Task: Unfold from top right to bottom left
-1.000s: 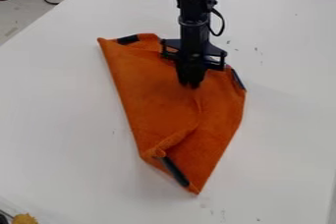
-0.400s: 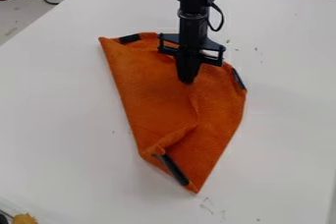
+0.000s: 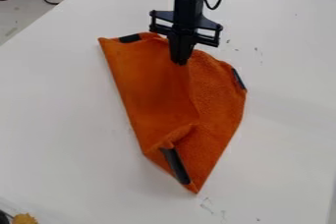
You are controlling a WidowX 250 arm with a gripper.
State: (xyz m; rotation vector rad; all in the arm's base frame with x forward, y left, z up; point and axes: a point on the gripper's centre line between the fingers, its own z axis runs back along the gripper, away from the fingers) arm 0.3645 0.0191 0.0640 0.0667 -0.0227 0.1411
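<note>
Black robot fingers (image 3: 177, 60), closed and seemingly pinching fabric, draw back toward the upper edge of an orange cloth (image 3: 220, 93), shifting its folds on the white desk (image 3: 66, 120). The cloth remains creased, its spread toward bottom left apparently unfinished.

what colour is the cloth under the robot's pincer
The cloth is orange, with black patches along its edges; it shows best in the current camera view.

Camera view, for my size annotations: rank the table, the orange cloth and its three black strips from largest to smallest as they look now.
1. Table
2. Orange cloth
3. Lower strip
4. Upper-left strip and right-edge strip: too alike to rank
</note>
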